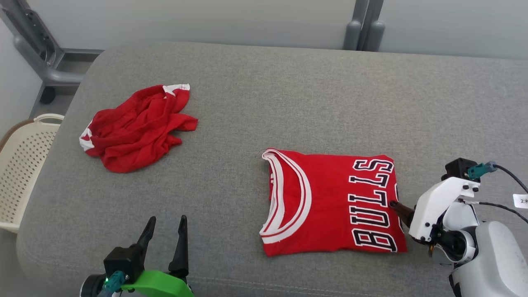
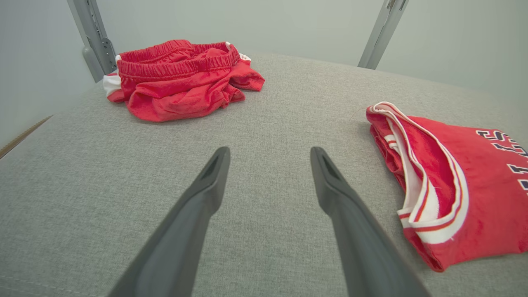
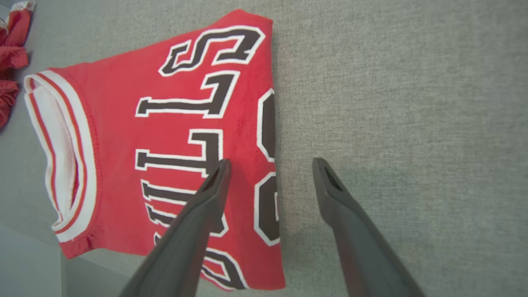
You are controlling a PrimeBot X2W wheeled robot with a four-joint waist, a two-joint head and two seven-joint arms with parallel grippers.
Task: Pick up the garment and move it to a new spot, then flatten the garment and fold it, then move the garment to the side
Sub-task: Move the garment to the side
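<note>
While left pincer (image 1: 167, 218) and right pincer (image 3: 271, 163) gape empty, the red jersey (image 1: 330, 202) lies folded.

Laundry corner: basket (image 1: 20, 165), padded bench (image 1: 288, 103)

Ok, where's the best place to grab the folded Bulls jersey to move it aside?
Pinch the Bulls jersey at the straight folded edge beside its lettering, coming from the robot's right. The layers are stacked flush there, and the open right gripper straddles that edge. The collar end looks looser.
</note>
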